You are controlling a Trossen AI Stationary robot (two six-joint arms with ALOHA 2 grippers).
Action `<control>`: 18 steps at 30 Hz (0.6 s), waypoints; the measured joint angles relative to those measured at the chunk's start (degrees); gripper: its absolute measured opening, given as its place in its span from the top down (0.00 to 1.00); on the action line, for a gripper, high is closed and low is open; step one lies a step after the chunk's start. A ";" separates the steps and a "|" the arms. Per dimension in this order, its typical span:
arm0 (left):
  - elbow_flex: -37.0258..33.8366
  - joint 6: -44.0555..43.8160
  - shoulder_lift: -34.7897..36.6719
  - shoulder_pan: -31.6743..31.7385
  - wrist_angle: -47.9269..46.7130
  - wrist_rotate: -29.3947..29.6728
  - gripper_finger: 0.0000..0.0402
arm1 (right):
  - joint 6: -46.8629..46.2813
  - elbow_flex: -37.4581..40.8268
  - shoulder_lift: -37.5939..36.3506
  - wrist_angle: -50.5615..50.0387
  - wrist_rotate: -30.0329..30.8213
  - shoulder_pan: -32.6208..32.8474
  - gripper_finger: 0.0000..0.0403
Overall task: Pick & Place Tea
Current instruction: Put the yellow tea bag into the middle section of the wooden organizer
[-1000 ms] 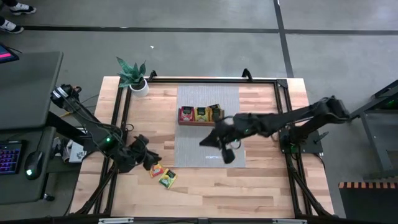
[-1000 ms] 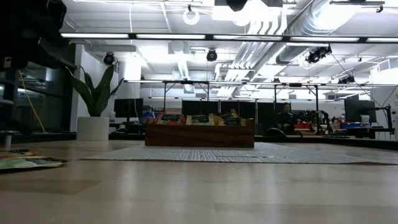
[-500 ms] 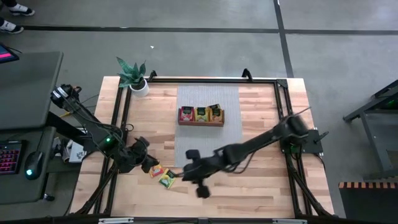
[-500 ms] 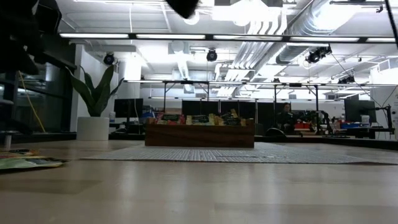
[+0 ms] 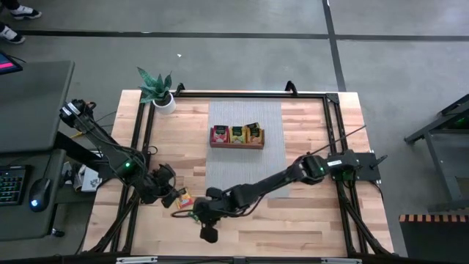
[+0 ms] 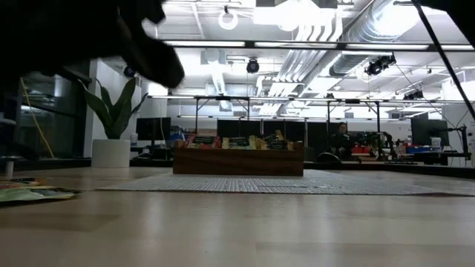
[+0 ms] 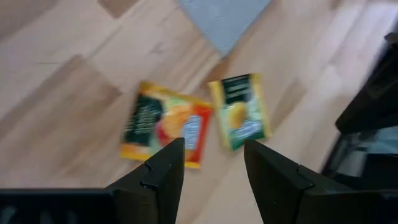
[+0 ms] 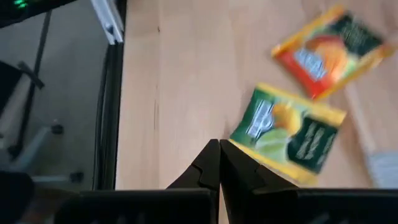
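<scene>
Jaws pressed together, the right gripper (image 8: 219, 163) hovers over the desk (image 5: 308, 227), a yellow-green tea packet (image 8: 288, 135) at its 1 o'clock. Left gripper (image 7: 210, 163), jaws apart, faces that packet and an orange-red packet (image 7: 165, 125) lying beside it.

Printed labels on two loose packets (image 7: 165, 124) (image 7: 239, 112) and on those in the tray (image 5: 237, 136), all too blurred to read. Nothing else legible.

I see a grey concrete floor (image 5: 220, 59) with dark lines around the pale wooden table (image 5: 308, 227) — and long bright ceiling lights (image 6: 297, 46) beyond, over dark desks.
</scene>
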State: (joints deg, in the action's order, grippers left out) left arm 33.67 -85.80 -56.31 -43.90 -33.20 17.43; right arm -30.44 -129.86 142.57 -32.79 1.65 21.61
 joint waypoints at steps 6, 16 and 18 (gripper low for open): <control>0.00 0.21 -0.02 -0.01 -4.58 -0.39 0.59 | -4.11 7.55 0.17 5.58 0.77 -0.28 1.00; 0.00 1.55 -0.02 -0.02 -5.33 -0.40 0.59 | -2.67 9.77 0.03 15.40 3.96 -1.13 1.00; 0.00 1.55 -0.04 0.00 -5.57 -0.43 0.59 | -2.50 9.82 0.07 16.76 3.83 -1.69 1.00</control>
State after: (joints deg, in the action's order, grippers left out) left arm 33.67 -84.25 -56.36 -43.90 -38.77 16.99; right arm -32.94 -120.04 142.64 -16.03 5.49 19.92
